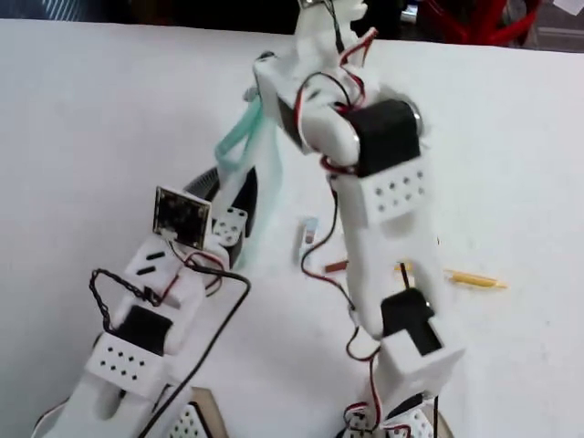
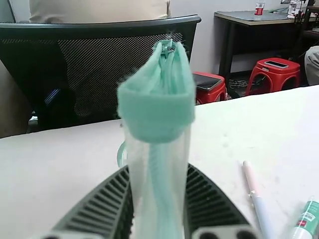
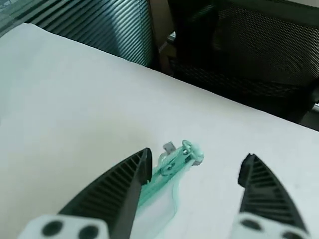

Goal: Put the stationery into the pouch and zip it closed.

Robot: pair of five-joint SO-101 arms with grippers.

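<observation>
1. Left pincer (image 2: 158, 174): clenched on the pouch (image 2: 157, 107). We see its dark ribbed jaws pressed against both sides of the translucent body. The teal-banded end stands up beyond the fingertips.

2. Right pincer (image 3: 197, 157): released, with its jaws spread wide over the pouch's zip end. The zip pull (image 3: 187, 148) lies between the jaws, nearer one of them. We cannot tell whether anything touches.

3. Pouch, high view (image 1: 239, 151): toward 11 o'clock from the picture's centre. It runs from the left arm's tip toward 1 o'clock, up to the head of the right arm.

4. Stationery, outside the pouch, lying on the counter (image 1: 109, 109):
   - white pen (image 2: 253, 191), just beside a green-and-white tube (image 2: 309, 219);
   - yellow pencil (image 1: 474, 279), at 4 o'clock from the pouch and well apart, partly hidden by the right arm;
   - small white piece (image 1: 308, 239), at 5 o'clock from the pouch and near it.

5. Surroundings: a black mesh chair (image 2: 75, 64) behind the counter and red stools (image 2: 273, 72) farther off.
</observation>
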